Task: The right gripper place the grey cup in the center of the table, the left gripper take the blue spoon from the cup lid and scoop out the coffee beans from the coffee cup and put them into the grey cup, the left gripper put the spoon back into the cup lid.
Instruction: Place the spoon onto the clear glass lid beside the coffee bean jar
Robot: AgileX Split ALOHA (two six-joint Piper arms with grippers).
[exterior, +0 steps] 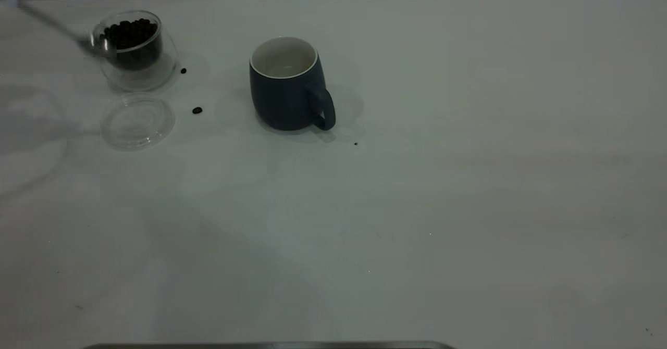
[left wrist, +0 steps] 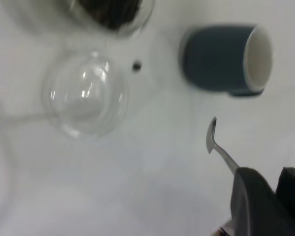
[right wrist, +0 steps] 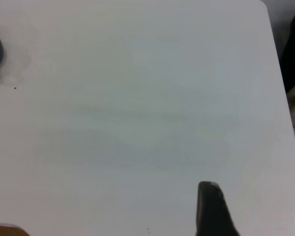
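Left gripper (left wrist: pixel 265 196) clamped on blue spoon (left wrist: pixel 217 145) above table (left wrist: pixel 152 187)

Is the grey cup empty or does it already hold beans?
Empty, as far as shown: the exterior view shows the grey cup upright with a bare white inside. The coffee cup holds beans; two strays lie on the table.

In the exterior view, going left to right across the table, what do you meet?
Shiny metal spoon held low beside the glass → clear glass cup of dark coffee beans → loose dark bean → dark blue-grey mug with white inside → tiny dark speck.
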